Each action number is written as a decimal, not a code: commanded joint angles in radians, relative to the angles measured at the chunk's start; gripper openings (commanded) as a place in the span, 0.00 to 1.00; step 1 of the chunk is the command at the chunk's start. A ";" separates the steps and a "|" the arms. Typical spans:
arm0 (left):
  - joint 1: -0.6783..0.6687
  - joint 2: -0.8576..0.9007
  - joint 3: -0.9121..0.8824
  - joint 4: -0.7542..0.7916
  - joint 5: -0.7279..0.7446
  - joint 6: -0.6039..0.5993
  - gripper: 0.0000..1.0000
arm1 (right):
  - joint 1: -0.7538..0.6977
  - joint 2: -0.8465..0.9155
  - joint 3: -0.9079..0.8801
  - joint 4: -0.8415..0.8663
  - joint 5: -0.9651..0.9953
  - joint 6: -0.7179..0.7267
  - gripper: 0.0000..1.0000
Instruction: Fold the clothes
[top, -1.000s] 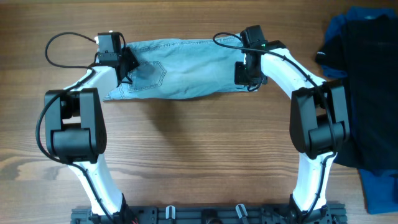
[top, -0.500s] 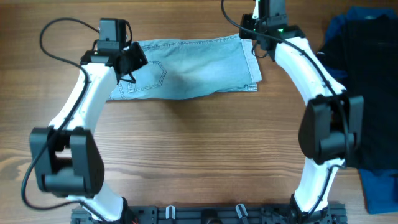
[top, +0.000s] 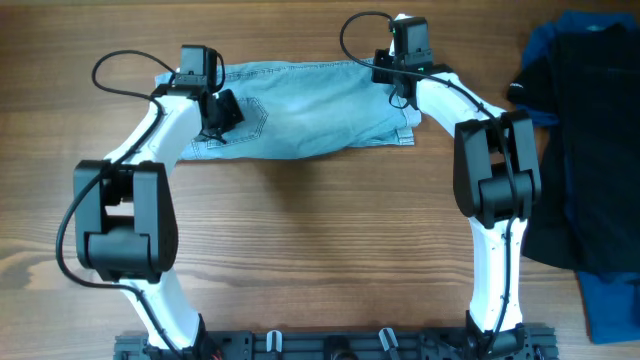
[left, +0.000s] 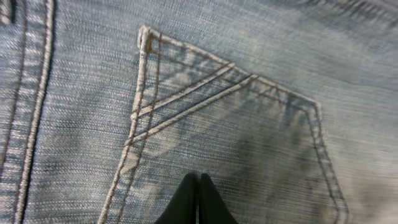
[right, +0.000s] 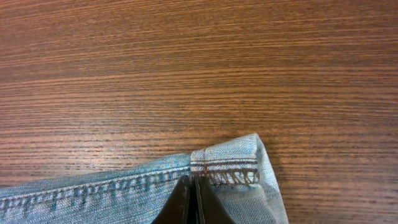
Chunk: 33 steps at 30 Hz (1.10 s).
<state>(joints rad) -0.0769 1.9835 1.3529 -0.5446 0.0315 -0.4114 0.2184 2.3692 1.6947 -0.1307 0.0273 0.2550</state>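
The clothes, light blue denim shorts (top: 310, 110), lie flat across the far middle of the table. My left gripper (top: 220, 108) is over their left part, shut; in the left wrist view its joined tips (left: 198, 179) rest at the stitched back pocket (left: 224, 118) with no fabric between them. My right gripper (top: 395, 72) is at the far right corner of the shorts, also shut. Its closed tips (right: 194, 182) sit just behind the hemmed edge (right: 227, 168), with bare wood beyond.
A black garment (top: 590, 150) lies on the right side of the table, over a darker royal-blue garment (top: 610, 300) that also shows at the far right (top: 545, 45). The arms' mounting rail (top: 330, 345) runs along the front edge.
My right gripper swung from the shorts' right hem out past the far edge, then back onto the far right corner. My left gripper shifted right onto the back pocket. The right leg's end is still uneven.
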 joint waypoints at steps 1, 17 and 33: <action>0.000 -0.122 -0.004 0.084 -0.003 0.015 0.04 | 0.001 -0.135 0.001 -0.104 -0.011 -0.020 0.05; 0.123 0.113 -0.005 0.452 -0.235 0.015 0.04 | 0.014 -0.254 -0.165 -0.549 -0.155 -0.045 0.04; 0.129 -0.192 0.070 0.233 -0.201 -0.025 0.19 | 0.014 -0.415 -0.321 -0.576 -0.155 -0.020 0.05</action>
<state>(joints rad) 0.0505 2.0377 1.3815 -0.1539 -0.1722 -0.4038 0.2287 2.0521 1.3739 -0.6781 -0.1272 0.2337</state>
